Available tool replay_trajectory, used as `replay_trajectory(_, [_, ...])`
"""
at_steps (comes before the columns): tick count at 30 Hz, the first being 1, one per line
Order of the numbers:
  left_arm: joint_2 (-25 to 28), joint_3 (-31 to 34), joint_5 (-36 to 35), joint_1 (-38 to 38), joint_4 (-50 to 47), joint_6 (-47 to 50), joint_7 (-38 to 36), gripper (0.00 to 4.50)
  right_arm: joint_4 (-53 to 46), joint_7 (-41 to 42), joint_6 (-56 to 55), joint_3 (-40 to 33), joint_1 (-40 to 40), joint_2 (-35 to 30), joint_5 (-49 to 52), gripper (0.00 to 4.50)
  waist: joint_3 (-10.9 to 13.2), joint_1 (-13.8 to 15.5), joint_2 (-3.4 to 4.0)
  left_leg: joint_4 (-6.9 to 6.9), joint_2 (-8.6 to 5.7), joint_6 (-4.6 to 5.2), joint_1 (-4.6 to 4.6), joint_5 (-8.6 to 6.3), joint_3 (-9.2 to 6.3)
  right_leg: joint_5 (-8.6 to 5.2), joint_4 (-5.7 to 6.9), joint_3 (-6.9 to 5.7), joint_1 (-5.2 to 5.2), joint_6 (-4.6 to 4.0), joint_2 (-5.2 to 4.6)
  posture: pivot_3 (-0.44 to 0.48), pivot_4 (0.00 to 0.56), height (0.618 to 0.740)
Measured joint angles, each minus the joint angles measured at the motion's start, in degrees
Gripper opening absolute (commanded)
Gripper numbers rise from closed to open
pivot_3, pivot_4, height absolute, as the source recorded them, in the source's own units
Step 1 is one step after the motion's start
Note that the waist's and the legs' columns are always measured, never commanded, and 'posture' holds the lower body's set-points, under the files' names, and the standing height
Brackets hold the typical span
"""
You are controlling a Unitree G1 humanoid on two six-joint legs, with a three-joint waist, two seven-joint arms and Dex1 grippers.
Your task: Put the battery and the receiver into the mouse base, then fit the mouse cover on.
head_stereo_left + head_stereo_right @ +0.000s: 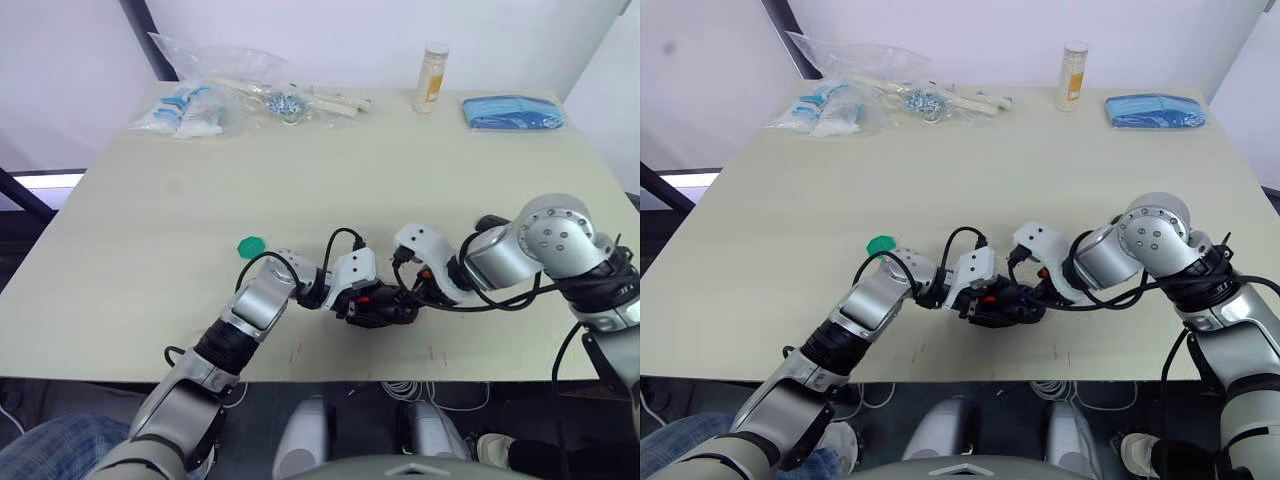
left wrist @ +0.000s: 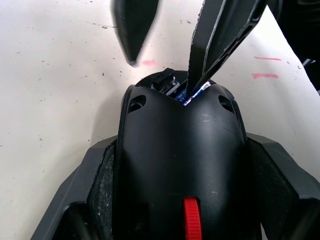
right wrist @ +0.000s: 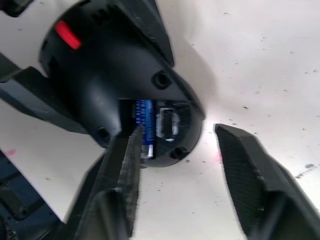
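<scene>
The black mouse base (image 2: 182,160) with its red wheel lies low over the table's front half, and my left gripper (image 1: 368,302) is shut on its sides. In the base's open compartment lies the blue battery (image 3: 144,117), and beside it a small pale rectangular receiver (image 3: 167,122). My right gripper (image 3: 175,132) faces the base from the right, open. One of its fingers (image 3: 125,160) touches the compartment by the battery; the other stands off the base over the table. The mouse cover is partly in view behind my right arm.
A green disc (image 1: 250,245) lies on the pale table (image 1: 300,170) just left of my left arm. Plastic bags of parts (image 1: 200,105), a small bottle (image 1: 432,77) and a blue cloth (image 1: 512,112) line the far edge. Red marks (image 2: 265,67) dot the table's front.
</scene>
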Motion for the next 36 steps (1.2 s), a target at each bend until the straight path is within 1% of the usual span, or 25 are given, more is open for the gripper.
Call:
replay_trajectory(2, [-0.1, 0.0, 0.0, 0.0, 0.0, 0.0, 0.0, 2.94, -0.2, 1.1, 0.0, 0.0, -0.1, -0.3, -1.0, 2.21, 0.0, 0.0, 0.00, 0.00, 0.00, 0.00, -0.01, 0.00, 0.01, 0.00, 0.00, 0.00, 0.00, 0.00, 0.00, 0.000, 0.150, 0.740])
replay_trajectory(7, [-0.1, 0.0, 0.0, 0.0, 0.0, 0.0, 0.0, 2.94, -3.0, 5.3, 0.0, -1.1, -0.1, -3.5, -2.4, 2.21, 0.0, 0.0, 0.02, 0.00, 0.00, 0.00, -0.02, 0.00, -0.01, 0.00, -0.04, 0.00, -0.01, 0.00, 0.00, 0.000, 0.150, 0.740])
replay_trajectory(13, [-0.1, 0.0, 0.0, -0.1, 0.0, -0.1, 0.0, 2.94, -9.1, 13.9, -0.6, -7.9, 1.6, -6.3, -5.8, 2.21, 0.0, 0.1, 0.02, 0.00, 0.00, 0.01, -0.05, 0.00, -0.01, 0.00, -0.08, 0.00, -0.01, 0.00, 0.00, 0.000, 0.150, 0.740])
replay_trajectory(16, [0.1, 0.0, 0.0, 0.0, -0.1, -0.1, 0.0, 2.94, -13.3, 20.5, -2.2, -10.7, 4.6, -10.2, -7.9, 2.21, 0.0, 0.0, 0.02, 0.00, 0.00, 0.02, -0.05, -0.01, 0.00, 0.00, -0.11, 0.01, -0.01, 0.01, 0.00, 0.000, 0.150, 0.740])
replay_trajectory(18, [0.1, 0.0, 0.0, 0.0, -0.1, -0.1, 0.0, 2.94, -15.2, 23.8, -5.1, -12.9, 7.3, -11.1, -9.9, 2.21, 0.0, 0.0, 0.01, 0.00, 0.01, 0.02, -0.04, -0.01, -0.01, 0.00, -0.11, -0.01, 0.00, 0.01, 0.00, 0.000, 0.150, 0.740])
replay_trajectory(20, [0.0, 0.0, 0.0, -0.1, -0.1, -0.1, 0.0, 2.94, -16.9, 27.9, -10.0, -16.0, 12.0, -11.3, -12.5, 2.21, 0.0, 0.1, 0.00, 0.00, 0.02, 0.02, -0.05, -0.01, -0.01, 0.00, -0.11, -0.03, 0.00, 0.02, 0.01, 0.000, 0.150, 0.740])
replay_trajectory(25, [0.1, 0.0, 0.0, 0.0, -0.1, -0.2, 0.0, 2.94, -20.3, 38.2, -22.3, -19.4, 22.0, -12.6, -20.1, 2.21, 0.0, 0.0, -0.01, 0.01, 0.00, 0.02, -0.04, -0.01, 0.04, 0.00, -0.12, 0.03, 0.01, 0.04, 0.01, 0.000, 0.150, 0.740])
replay_trajectory(27, [0.0, -0.1, 0.0, 0.0, 0.0, -0.2, 0.1, 2.94, -20.8, 42.8, -29.0, -20.8, 26.4, -12.7, -24.4, 1.71, 0.0, 0.1, -0.01, 0.02, 0.00, 0.02, -0.02, -0.01, 0.05, 0.00, -0.12, 0.02, 0.02, 0.05, 0.02, 0.000, 0.150, 0.740])
replay_trajectory(28, [0.0, -0.1, 0.0, 0.0, 0.0, -0.2, 0.1, 2.94, -20.8, 45.2, -32.3, -20.9, 28.1, -12.7, -26.6, 1.34, 0.0, 0.1, -0.01, 0.02, 0.00, 0.02, -0.02, -0.01, 0.06, -0.01, -0.12, 0.03, 0.02, 0.06, 0.02, 0.000, 0.150, 0.740])
replay_trajectory(30, [0.1, -0.1, 0.0, 0.0, 0.0, -0.2, 0.1, 2.94, -20.8, 48.8, -37.1, -21.1, 30.8, -12.3, -29.7, 0.41, 0.0, 0.1, -0.01, 0.02, 0.00, 0.02, -0.01, -0.01, 0.06, -0.01, -0.12, 0.03, 0.02, 0.06, 0.03, 0.000, 0.150, 0.740])
replay_trajectory(31, [0.1, -0.1, 0.0, 0.0, 0.0, -0.2, 0.1, 2.94, -20.8, 49.7, -38.6, -21.2, 31.4, -11.8, -30.7, 0.08, 0.0, 0.1, -0.01, 0.02, 0.00, 0.02, -0.01, -0.01, 0.06, -0.01, -0.12, 0.03, 0.02, 0.06, 0.03, 0.000, 0.150, 0.740])
replay_trajectory(36, [0.0, -0.2, 0.0, 0.0, -0.1, -0.2, 0.2, 2.94, -20.8, 53.2, -46.0, -21.9, 35.4, -8.9, -36.4, 0.08, 0.0, 0.2, -0.03, 0.02, 0.00, 0.02, -0.01, -0.01, 0.10, -0.01, -0.13, 0.03, 0.03, 0.05, 0.04, 0.000, 0.150, 0.740])
